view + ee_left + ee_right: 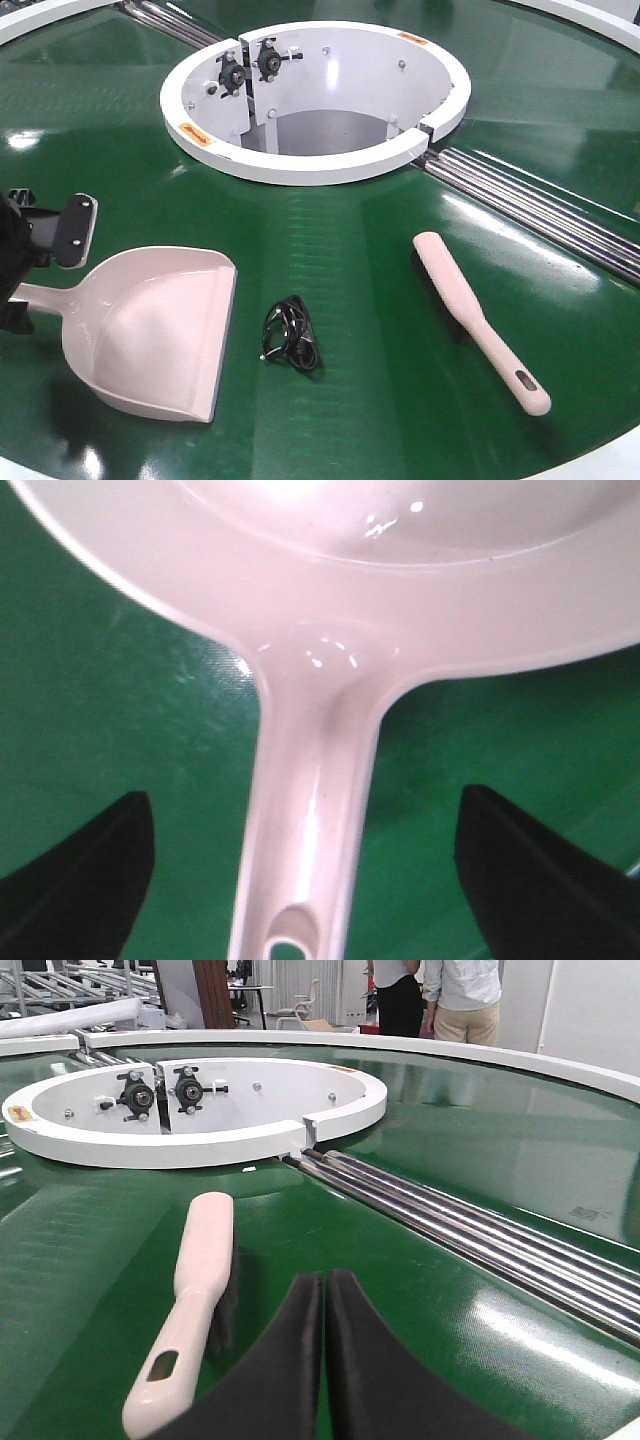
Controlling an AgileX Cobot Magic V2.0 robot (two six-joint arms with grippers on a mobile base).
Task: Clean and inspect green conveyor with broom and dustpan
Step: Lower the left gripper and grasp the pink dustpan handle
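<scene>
Left gripper (302, 798): jaws wide, one on either side of the dustpan (150, 335) handle, not touching it. The dustpan lies near left on the green conveyor (350, 250), its mouth facing right toward a black cable tangle (290, 335)

Right gripper (325, 1295): jaws pressed together, empty, just right of the broom (475, 315). The broom lies flat at near right, slotted end nearest

Both tools look like light, rigid, glossy plastic, so probably slippery. I'd take the dustpan on its straight handle, behind the scoop, and the broom at mid-handle, clear of the bristles
</scene>
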